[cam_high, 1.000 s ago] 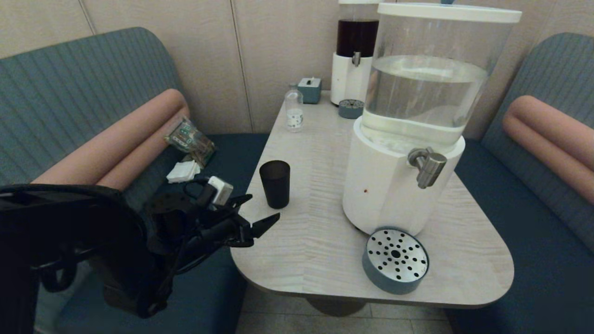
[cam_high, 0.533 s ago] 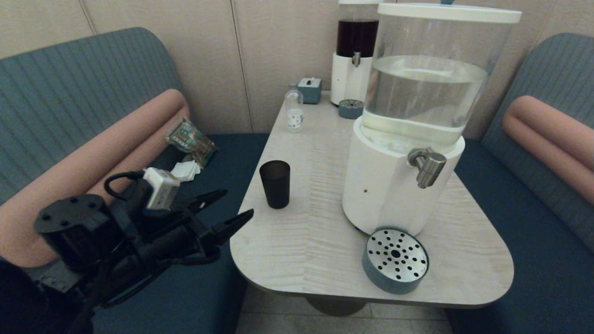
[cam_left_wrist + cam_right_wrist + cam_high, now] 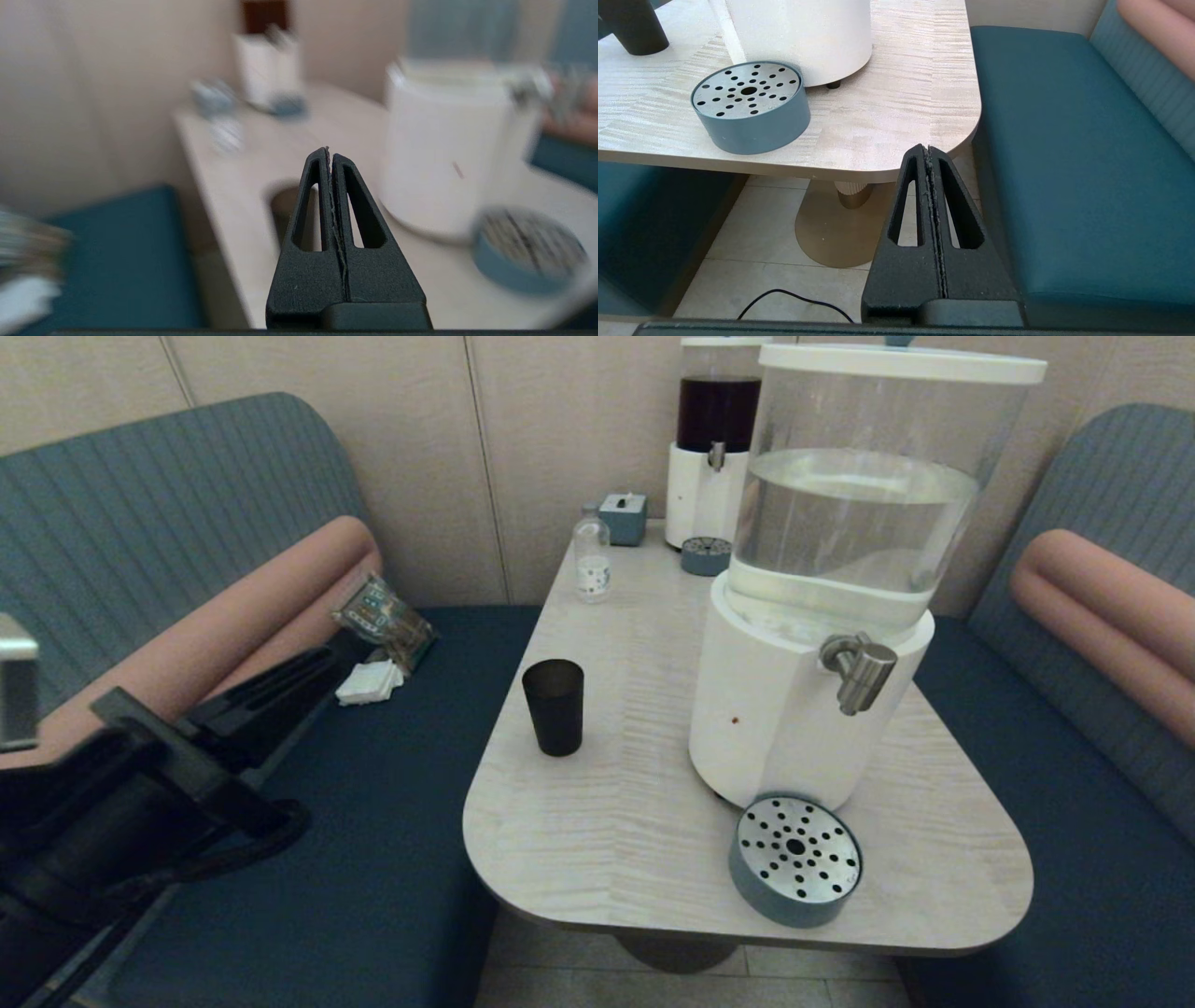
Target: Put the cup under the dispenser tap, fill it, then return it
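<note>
Cup (image 3: 553,706) upright on table (image 3: 597,821), left side, well apart from drip tray (image 3: 795,859) and tap (image 3: 859,670); not under tap. Nearest: L gripper (image 3: 330,154) over the seat left of table, fingers pressed together, empty. R gripper (image 3: 928,151) low off table's right corner, also closed, empty. Risk: approaching w/ fingers closed would knock cup over; must open first. Far: dark-liquid dispenser (image 3: 714,439).

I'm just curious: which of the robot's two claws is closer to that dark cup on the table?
Left. The left gripper, shut, is over the bench off the table edge beside the cup. The right gripper, shut, sits low past the table's opposite corner.
</note>
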You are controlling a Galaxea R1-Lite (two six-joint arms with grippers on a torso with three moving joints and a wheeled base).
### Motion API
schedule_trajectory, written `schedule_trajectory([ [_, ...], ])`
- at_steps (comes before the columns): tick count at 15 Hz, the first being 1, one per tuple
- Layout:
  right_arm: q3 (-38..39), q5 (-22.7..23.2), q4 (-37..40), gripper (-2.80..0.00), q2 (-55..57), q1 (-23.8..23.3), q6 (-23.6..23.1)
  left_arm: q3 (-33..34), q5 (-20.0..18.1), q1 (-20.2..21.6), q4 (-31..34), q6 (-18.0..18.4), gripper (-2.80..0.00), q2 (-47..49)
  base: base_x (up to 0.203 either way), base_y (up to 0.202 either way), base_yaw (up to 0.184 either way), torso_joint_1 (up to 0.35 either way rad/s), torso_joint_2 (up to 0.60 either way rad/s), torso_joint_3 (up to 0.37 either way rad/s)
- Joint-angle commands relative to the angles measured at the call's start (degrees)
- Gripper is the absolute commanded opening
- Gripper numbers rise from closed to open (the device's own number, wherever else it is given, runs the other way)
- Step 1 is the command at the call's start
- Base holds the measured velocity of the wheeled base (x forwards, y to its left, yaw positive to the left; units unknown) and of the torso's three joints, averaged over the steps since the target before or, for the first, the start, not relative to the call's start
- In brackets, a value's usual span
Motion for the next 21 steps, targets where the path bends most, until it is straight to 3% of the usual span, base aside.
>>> schedule_trajectory([
  [1, 0.8, 0.0, 0.0, -2.8, 0.1, 0.0, 0.1, -1.1, 2.7, 0.1, 3.4, 0.1, -2.8, -10.5, 0.0, 0.0, 0.0, 0.0, 0.0, 0.0],
  [4, 0.9, 0.0, 0.0, -2.8, 0.1, 0.0, 0.0, -6.8, 7.9, 2.3, 19.3, 0.3, -2.8, -23.7, 0.0, 0.0, 0.0, 0.0, 0.0, 0.0],
  [6, 0.9, 0.0, 0.0, -2.8, 0.1, 0.0, 0.0, -10.5, 9.6, 7.1, 29.6, 0.3, -2.8, -31.8, 0.0, 0.0, 0.0, 0.0, 0.0, 0.0],
  [9, 0.8, 0.0, 0.0, -2.8, 0.1, 0.0, 0.0, -13.4, 9.8, 12.9, 41.0, 0.6, -2.8, -42.4, 0.0, 0.0, 0.0, 0.0, 0.0, 0.0],
  [14, 0.9, 0.0, 0.0, -2.8, 0.1, 0.0, 0.1, -13.4, 7.4, 14.1, 65.6, 0.7, -2.8, -59.0, 0.0, 0.0, 0.0, 0.0, 0.0, 0.0],
  [18, 0.8, 0.0, 0.0, -2.8, 0.1, 0.0, 0.0, -7.7, 6.9, 14.3, 74.8, 1.2, -2.8, -68.1, 0.0, 0.0, 0.0, 0.0, 0.0, 0.0],
  [21, 0.9, 0.0, 0.0, -2.8, 0.1, 0.0, 0.1, 2.6, 7.1, 14.5, 76.1, 6.9, -2.8, -73.5, 0.0, 0.0, 0.0, 0.0, 0.0, 0.0],
])
